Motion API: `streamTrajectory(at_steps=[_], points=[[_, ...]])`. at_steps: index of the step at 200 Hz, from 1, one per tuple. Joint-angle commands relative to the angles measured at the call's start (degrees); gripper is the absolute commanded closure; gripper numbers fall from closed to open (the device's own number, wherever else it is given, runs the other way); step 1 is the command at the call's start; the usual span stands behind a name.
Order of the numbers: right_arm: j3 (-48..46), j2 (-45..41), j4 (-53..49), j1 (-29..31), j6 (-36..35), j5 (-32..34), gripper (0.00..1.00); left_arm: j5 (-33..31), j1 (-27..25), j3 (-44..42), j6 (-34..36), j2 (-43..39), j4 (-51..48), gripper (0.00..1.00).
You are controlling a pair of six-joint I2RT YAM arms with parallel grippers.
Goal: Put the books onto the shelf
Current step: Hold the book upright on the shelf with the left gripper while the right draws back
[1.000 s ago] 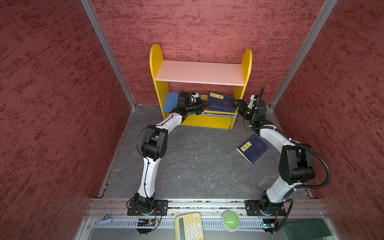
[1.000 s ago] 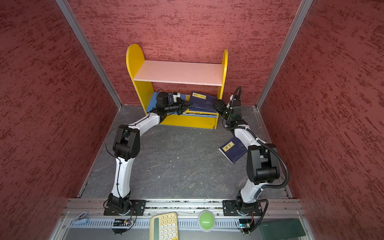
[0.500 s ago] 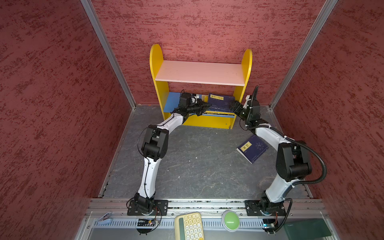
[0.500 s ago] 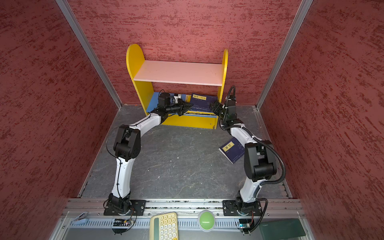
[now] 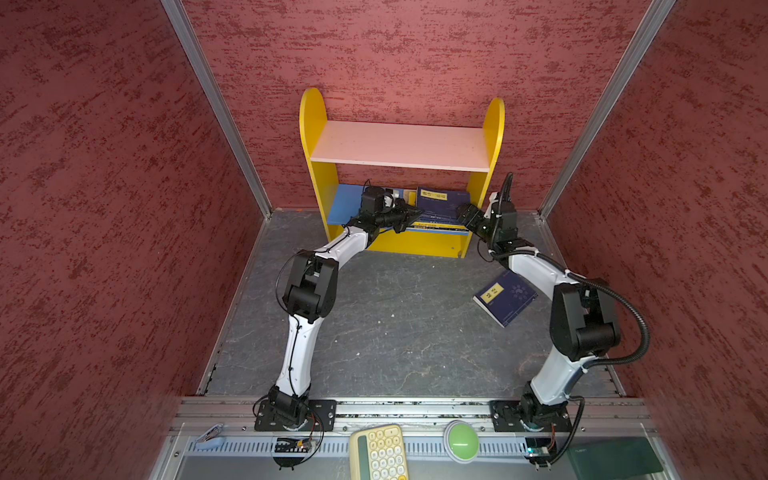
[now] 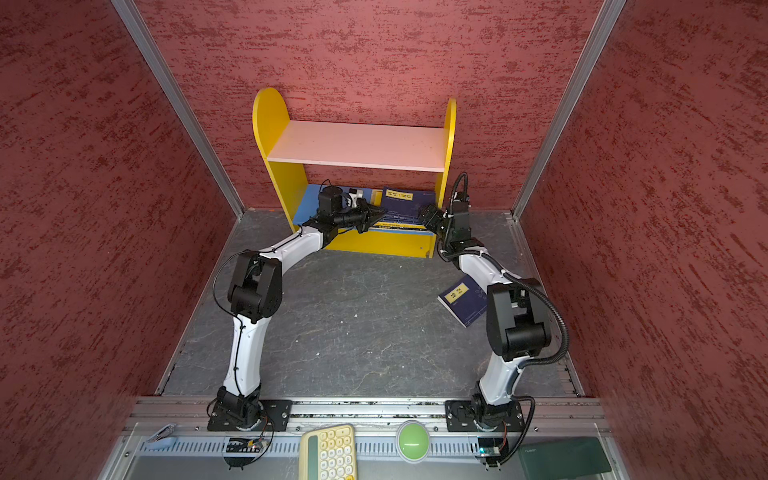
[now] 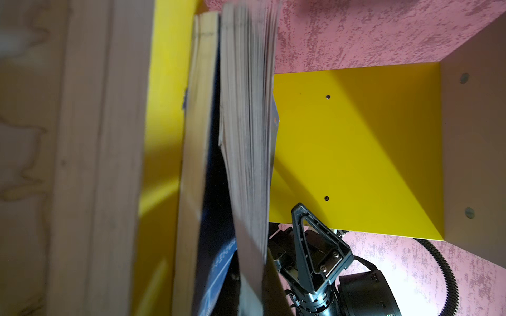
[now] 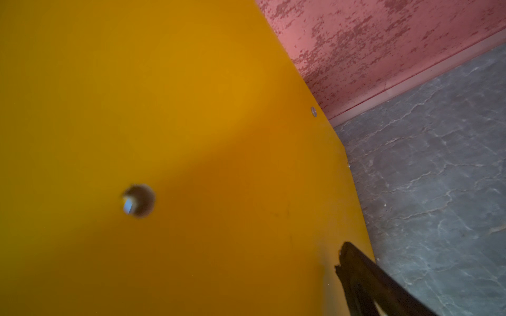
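The shelf (image 5: pixel 400 145) stands against the back wall. On its blue lower board (image 5: pixel 343 205) lies a flat stack of books (image 5: pixel 441 200), a navy one with a yellow label on top. My left gripper (image 5: pixel 415 212) is shut, its tip against the stack's left edge. In the left wrist view the books' page edges (image 7: pixel 246 123) fill the middle and hide my own fingers. My right gripper (image 5: pixel 462 210) is open and empty at the front edge of the right side panel (image 8: pixel 164 109), with one finger (image 8: pixel 356 273) outside it. Another navy book (image 5: pixel 505 297) lies on the floor beside the right forearm.
Red walls close in at the left, right and back. The pink upper board (image 6: pixel 357 145) hangs low over both grippers. On the front ledge sit a pale yellow keypad (image 5: pixel 378 453), a green button (image 5: pixel 460 440) and a dark green slab (image 5: pixel 611 457).
My right gripper has moved left, up to the shelf's right side panel. The top navy book has slid deeper onto the lower board and lies flatter. My left gripper has edged slightly inward.
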Motion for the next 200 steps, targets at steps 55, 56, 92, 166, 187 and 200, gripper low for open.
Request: streamTrajectory(at_steps=[55,56,92,166,187,200], points=[[2.1,1.1,-0.6,0.5,-1.2,0.3,0.01,-0.1,-0.2,-3.7,-1.3,-2.8,4.2,1.0],[2.2,1.1,-0.6,0.4,-1.3,0.3,0.01,-0.1,-0.2,-3.8,-1.3,-2.8,4.3,1.0],[2.8,1.4,-1.8,0.4,-1.2,-0.6,0.01,0.5,0.1,-4.5,-1.6,-3.4,5.9,1.0],[2.9,1.4,-2.1,0.5,-1.3,-1.2,0.01,0.9,0.5,-4.9,-1.0,-3.8,5.3,1.0],[2.8,1.4,-2.2,0.4,-1.0,-1.4,0.01,1.3,0.6,-4.9,-1.1,-3.8,5.4,1.0],[3.0,1.7,-2.4,0.4,-0.9,-1.5,0.01,1.8,0.9,-4.8,-1.1,-3.7,5.4,1.0]])
